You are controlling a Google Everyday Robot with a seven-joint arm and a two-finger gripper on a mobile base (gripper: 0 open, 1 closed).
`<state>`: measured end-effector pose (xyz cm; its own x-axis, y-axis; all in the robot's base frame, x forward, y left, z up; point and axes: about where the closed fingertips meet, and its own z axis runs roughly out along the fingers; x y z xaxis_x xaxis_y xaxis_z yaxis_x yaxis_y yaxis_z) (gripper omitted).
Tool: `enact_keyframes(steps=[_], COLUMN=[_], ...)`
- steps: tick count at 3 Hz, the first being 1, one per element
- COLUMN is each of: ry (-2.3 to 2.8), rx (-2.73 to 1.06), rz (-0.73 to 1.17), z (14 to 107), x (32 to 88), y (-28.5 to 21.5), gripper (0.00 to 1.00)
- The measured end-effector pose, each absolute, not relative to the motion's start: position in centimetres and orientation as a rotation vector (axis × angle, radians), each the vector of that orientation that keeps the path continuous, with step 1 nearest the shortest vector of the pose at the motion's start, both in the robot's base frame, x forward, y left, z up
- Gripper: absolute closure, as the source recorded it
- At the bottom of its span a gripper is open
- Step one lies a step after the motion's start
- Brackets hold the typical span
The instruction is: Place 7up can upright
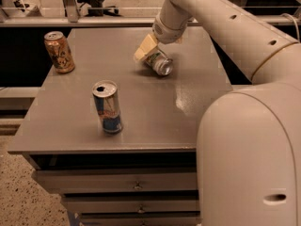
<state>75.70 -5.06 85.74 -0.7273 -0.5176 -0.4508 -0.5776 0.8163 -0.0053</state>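
The 7up can [160, 63] lies on its side near the middle back of the grey table [141, 102], with its silver top facing the front right. My gripper [145, 49] comes down from the upper right and sits at the can's far left end, touching or almost touching it. The gripper hides part of the can's body.
An orange-gold can [58, 51] stands upright at the table's back left. A slim blue-and-silver can [107, 107] stands upright at the front left. My arm and base [249, 140] fill the right side of the view. Drawers [136, 185] lie below the table's front edge.
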Motion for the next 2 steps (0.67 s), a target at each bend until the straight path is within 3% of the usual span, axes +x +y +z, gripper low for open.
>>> enact_keyframes(steps=[1,2], ry=[2.604,2.618], rx=[-0.788,-0.783], rz=[0.137,0.082], z=[84.76,84.84], x=[76.28,76.44], y=[-4.99,-4.94], gripper=[0.16,0.39])
